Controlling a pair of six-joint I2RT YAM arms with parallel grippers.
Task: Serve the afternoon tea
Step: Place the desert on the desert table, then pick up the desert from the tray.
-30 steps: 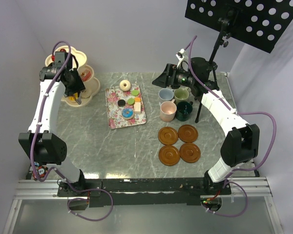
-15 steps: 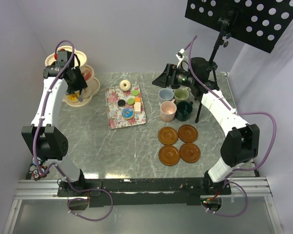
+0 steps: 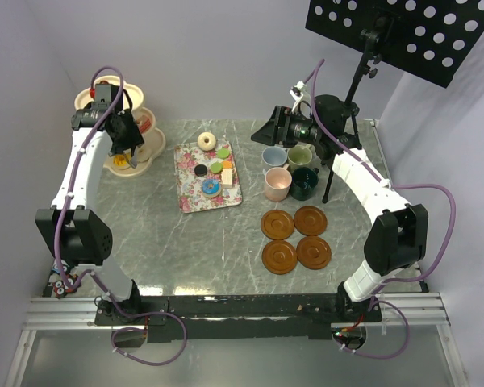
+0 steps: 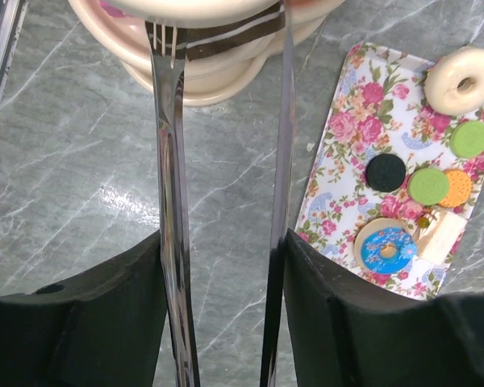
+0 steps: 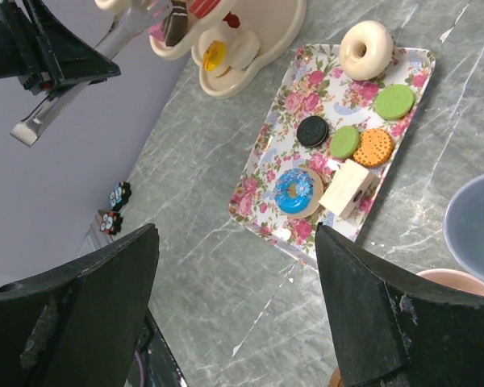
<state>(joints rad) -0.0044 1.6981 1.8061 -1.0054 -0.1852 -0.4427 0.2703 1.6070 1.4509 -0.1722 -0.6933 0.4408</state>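
Tongs (image 4: pixel 171 161) of bright metal are clamped in the left tool (image 4: pixel 223 238), their two arms parted. The tips reach the cream three-tier stand (image 4: pixel 195 87) straight ahead of it; whether they grip anything I cannot tell. To that tool's right, on the counter (image 3: pixel 145 226), the floral tray (image 4: pixel 347 153) carries toy cakes: a white doughnut (image 5: pixel 365 48), a blue doughnut (image 5: pixel 297 191), a black cookie (image 5: pixel 312 131), green macarons (image 5: pixel 395 101) and an orange one (image 5: pixel 376 147).

The right tool (image 5: pixel 234 242) hangs with its fingers spread wide, the tray ahead of it. Close by its right side stand the light blue mug (image 3: pixel 273 156), light green mug (image 3: pixel 299 155), pink mug (image 3: pixel 277 184) and dark green mug (image 3: pixel 304 182). Four brown saucers (image 3: pixel 279 256) lie behind it.
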